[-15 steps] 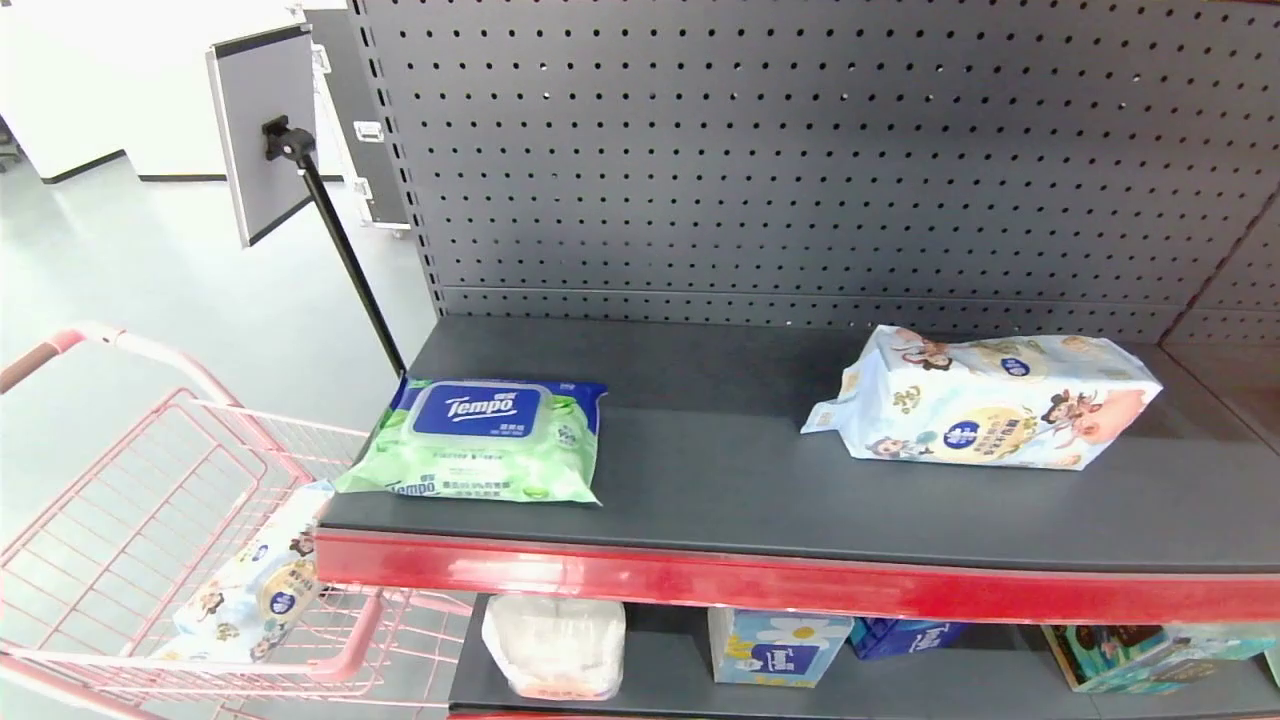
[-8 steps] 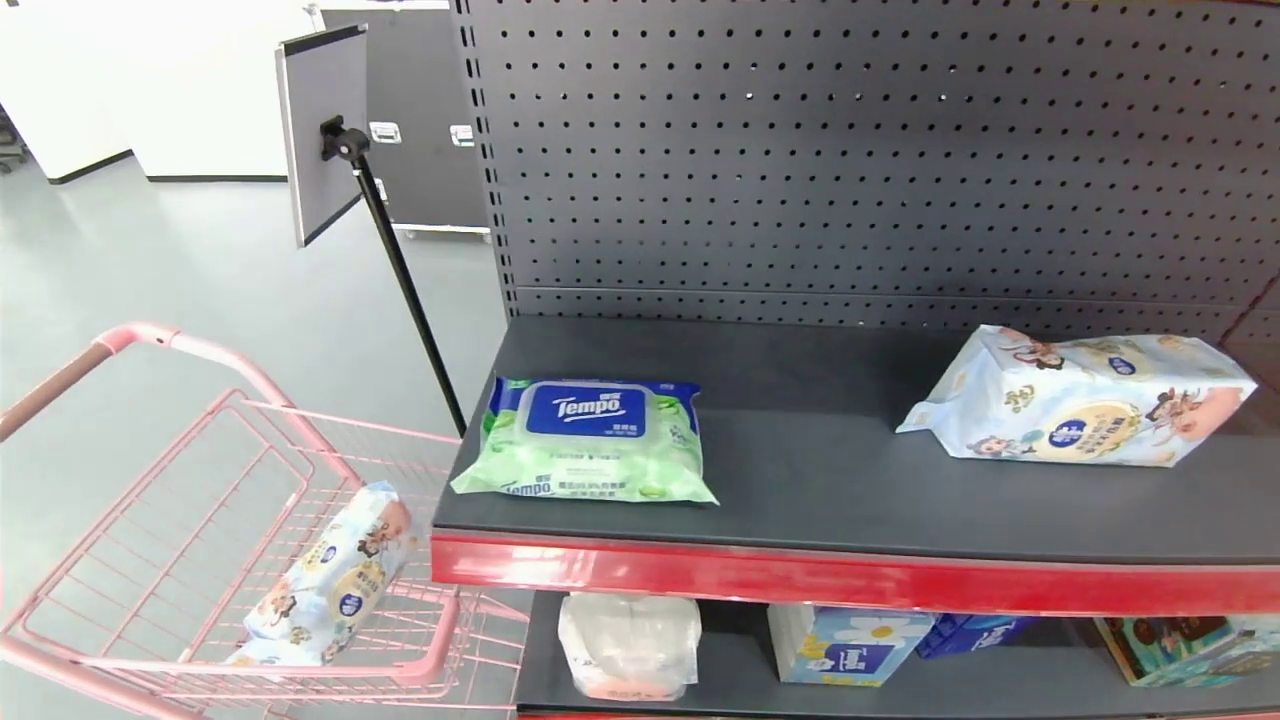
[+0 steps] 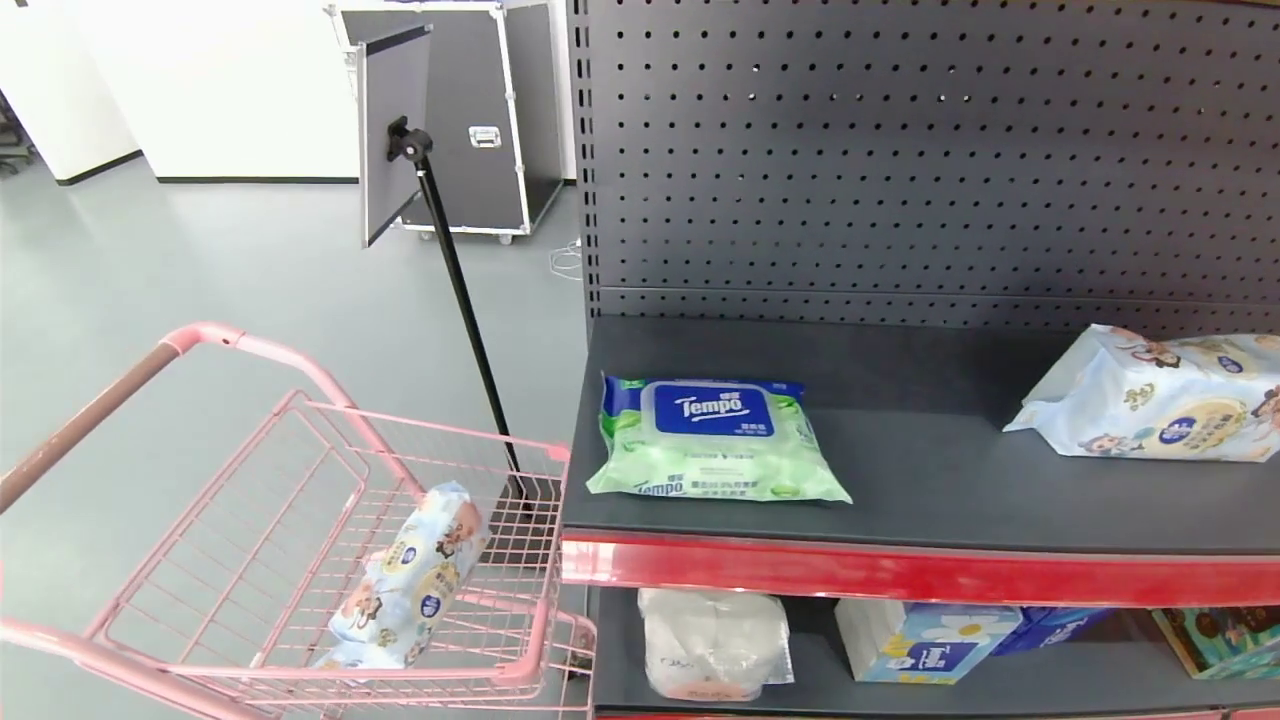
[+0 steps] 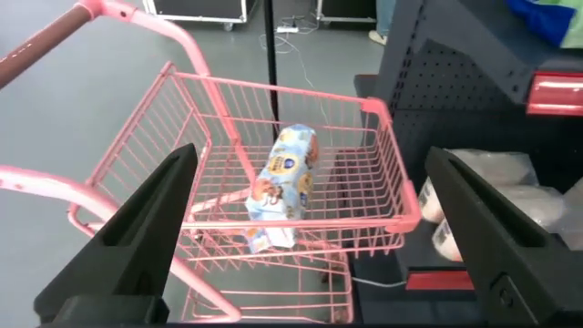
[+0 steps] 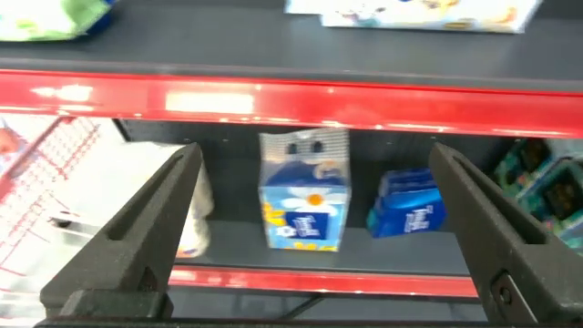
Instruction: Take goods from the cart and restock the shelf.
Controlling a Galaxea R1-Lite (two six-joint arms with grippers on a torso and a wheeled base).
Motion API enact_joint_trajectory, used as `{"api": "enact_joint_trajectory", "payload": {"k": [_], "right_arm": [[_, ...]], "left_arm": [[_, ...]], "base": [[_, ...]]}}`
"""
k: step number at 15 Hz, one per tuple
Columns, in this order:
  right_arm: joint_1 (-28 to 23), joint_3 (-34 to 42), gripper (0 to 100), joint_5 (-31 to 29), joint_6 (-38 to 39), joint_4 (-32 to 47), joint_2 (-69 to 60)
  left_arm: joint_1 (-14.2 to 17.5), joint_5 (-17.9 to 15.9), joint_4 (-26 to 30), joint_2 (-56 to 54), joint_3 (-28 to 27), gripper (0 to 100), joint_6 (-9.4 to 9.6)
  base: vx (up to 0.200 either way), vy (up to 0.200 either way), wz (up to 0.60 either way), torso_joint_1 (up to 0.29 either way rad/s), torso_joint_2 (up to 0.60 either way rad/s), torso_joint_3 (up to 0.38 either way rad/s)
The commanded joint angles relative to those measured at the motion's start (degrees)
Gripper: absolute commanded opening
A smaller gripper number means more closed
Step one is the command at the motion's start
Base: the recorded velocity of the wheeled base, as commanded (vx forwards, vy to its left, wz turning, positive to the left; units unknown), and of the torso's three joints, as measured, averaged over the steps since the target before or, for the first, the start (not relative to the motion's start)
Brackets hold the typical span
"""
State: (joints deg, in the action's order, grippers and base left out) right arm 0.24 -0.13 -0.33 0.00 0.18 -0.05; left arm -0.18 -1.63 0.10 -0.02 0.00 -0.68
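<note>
The head view is swung toward the cart (image 3: 240, 345): its corner tissue pack (image 3: 410, 580) lies untouched by the left gripper (image 4: 310, 159), spread like the right gripper (image 5: 316, 150).

It was a shop: a pegboard-backed shelf (image 3: 900, 470) with a red front edge carried packaged goods, and a pink wire cart (image 3: 300, 500) stood beside it.

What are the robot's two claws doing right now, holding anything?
Left gripper: open, holding nothing, facing the pink cart.
Right gripper: open, holding nothing, facing the shelf.
</note>
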Motion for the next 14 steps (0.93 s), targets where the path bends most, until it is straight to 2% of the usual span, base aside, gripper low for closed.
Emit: {"api": "enact_joint_trajectory", "payload": {"k": [1, 9, 14], "right_arm": [[0.02, -0.04, 100, -0.02, 0.00, -0.01, 0.05], [0.02, -0.04, 100, -0.02, 0.00, -0.01, 0.05], [0.02, -0.04, 100, -0.02, 0.00, -0.01, 0.05]], "left_arm": [[0.01, -0.04, -0.01, 0.02, 0.00, 100, -0.02], [0.01, 0.05, -0.01, 0.02, 0.00, 100, -0.02], [0.01, 0.05, -0.01, 0.02, 0.00, 100, -0.02]], "base": [[0.000, 0.200, 0.00, 0.002, 0.01, 0.007], [0.000, 0.200, 0.00, 0.004, 0.00, 0.002], [0.000, 0.000, 0.00, -0.018, 0.06, 0.033]]}}
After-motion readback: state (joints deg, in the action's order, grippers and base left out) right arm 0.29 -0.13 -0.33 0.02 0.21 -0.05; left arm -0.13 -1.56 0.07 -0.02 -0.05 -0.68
